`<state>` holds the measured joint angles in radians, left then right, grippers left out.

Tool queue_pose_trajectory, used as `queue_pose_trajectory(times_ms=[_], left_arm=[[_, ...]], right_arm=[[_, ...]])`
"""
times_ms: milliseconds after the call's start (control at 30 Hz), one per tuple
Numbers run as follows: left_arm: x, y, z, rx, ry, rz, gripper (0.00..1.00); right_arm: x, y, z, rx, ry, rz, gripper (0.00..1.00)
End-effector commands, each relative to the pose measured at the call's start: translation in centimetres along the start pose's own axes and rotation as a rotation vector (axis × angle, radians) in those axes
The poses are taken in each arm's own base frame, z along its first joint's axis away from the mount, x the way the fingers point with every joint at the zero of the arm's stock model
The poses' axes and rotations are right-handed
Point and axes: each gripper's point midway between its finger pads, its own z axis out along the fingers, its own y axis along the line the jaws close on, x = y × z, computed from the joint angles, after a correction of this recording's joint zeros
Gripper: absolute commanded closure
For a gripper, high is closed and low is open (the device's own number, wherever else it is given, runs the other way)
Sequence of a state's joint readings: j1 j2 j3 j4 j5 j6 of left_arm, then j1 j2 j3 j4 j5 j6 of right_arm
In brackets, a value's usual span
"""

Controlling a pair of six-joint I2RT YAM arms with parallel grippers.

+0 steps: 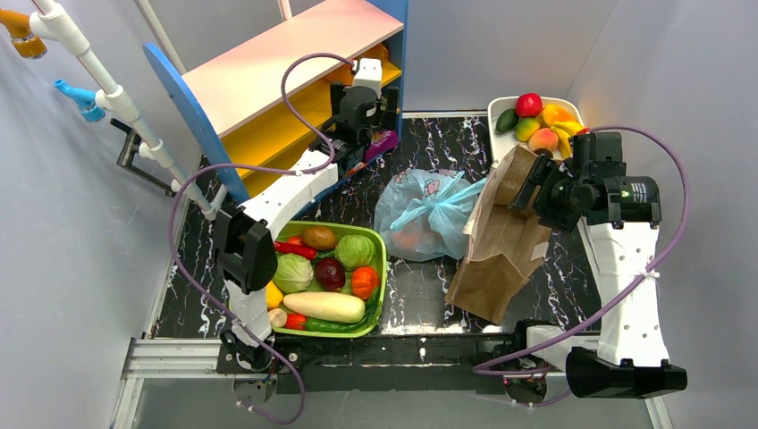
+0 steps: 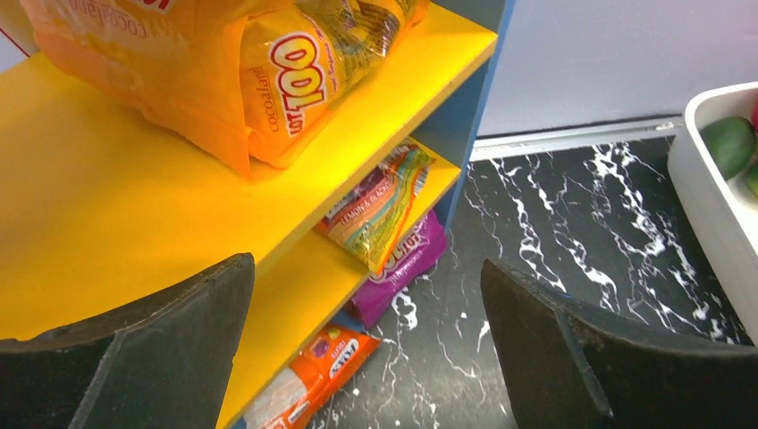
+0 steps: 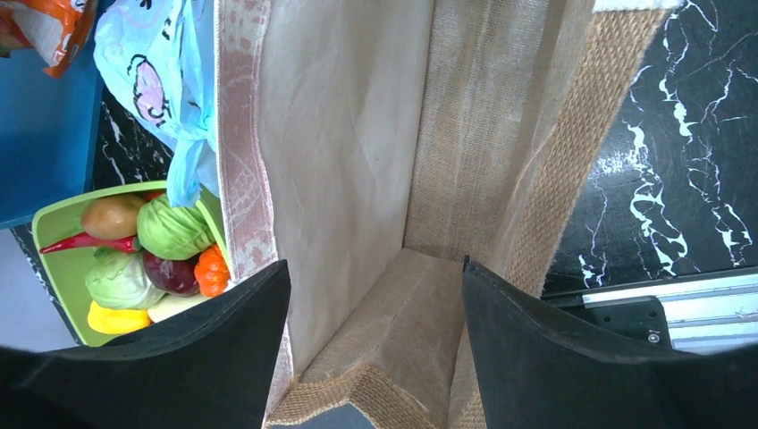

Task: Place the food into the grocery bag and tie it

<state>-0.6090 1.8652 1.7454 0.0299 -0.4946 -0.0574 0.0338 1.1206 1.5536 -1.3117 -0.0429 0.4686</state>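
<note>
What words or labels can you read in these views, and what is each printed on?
"cocoaland" and "LOT 100": on the large orange plastic snack bag lying on the yellow shelf.
"FOX'S": on the small orange-and-white packet at the bottom.
Rainbow-striped packet: the print is too small and blurred to read.
Purple packet: the white letters are partly hidden and unreadable.
Light-blue plastic bag: drawings only, no words.

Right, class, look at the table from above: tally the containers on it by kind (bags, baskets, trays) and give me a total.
Bags: 2, the blue plastic grocery bag and the brown paper bag
Baskets: 1, the green basket of vegetables
Trays: 1, the white tray of fruit
Total: 4
</note>
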Motion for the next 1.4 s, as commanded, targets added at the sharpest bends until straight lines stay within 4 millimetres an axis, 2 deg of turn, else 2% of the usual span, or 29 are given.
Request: queue_pose_trajectory(times_ms=[0, 600, 1067, 1233, 1367], left_arm=[[-4.7, 2.2, 0.7, -0.086, -0.135, -0.061, 0.02], [-5.4, 5.0, 5.0, -0.171, -0.201, -0.104, 0.02], [-3.4, 3.7, 7.9, -0.140, -0.226, 0.013, 0.02], [-3.8, 3.7, 8.8, -0.135, -0.244, 0.031, 0.09], [-4.2, 4.0, 9.2, -0.139, -0.260, 0.027, 0.24]], right_arm=[[-0.5, 0.6, -0.2, -0.042, -0.035, 0.002, 0.23], [0.4, 0.2, -0.5, -0.036, -0.009, -0.007, 0.23], [2.5, 0.1, 0.0, -0.047, 0.088, -0.013, 0.24], [2.6, 0.2, 0.0, -0.047, 0.104, -0.012, 0.25], [2.5, 0.2, 0.0, -0.046, 0.116, -0.011, 0.25]])
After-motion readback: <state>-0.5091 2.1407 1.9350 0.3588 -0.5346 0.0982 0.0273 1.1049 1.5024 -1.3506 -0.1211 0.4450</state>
